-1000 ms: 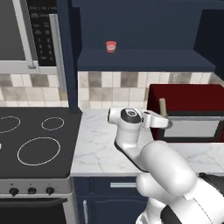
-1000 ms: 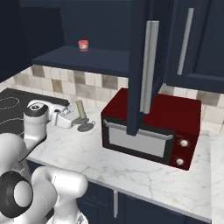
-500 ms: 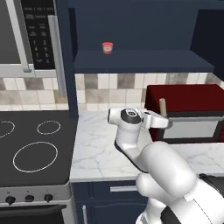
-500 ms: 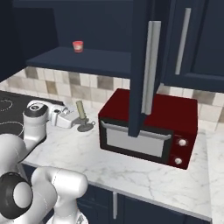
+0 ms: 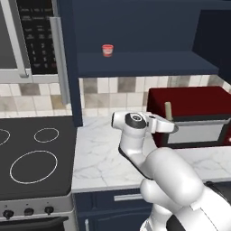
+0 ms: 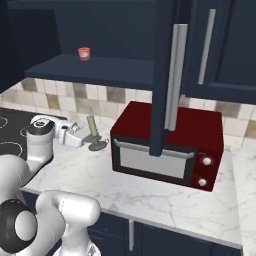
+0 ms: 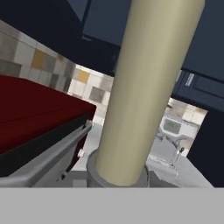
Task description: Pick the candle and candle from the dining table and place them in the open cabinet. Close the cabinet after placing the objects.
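Tool: the tool (image 6: 86, 141) is clamped narrow on the taper candle (image 6: 92, 128), holding it by the lower part, just above the surface (image 6: 165, 195); the arm reaches out level from the robot's body.
Taper candle: slim, pale olive, standing upright on its round dark grey base (image 6: 98, 145). In the left base view the candle (image 5: 168, 111) rises above the tool (image 5: 168, 126), in front of the red oven. In the hand view the candle (image 7: 144, 87) fills the middle as a thick pale column tilted across the frame, its grey base (image 7: 114, 178) at the bottom.
Red oven: a dark red countertop oven (image 6: 170, 145) with a grey glass door and two knobs stands on the surface, just to the right of the held candle.
Cabinet: the navy cabinet (image 5: 149, 63) above the surface stands open; its door (image 6: 167, 75) with a long silver handle swings out over the oven.
Red cup: a small red cup (image 5: 107, 50) sits on the cabinet shelf, toward the left.
Stovetop: a black stovetop (image 5: 31, 158) with white rings lies left of the surface.
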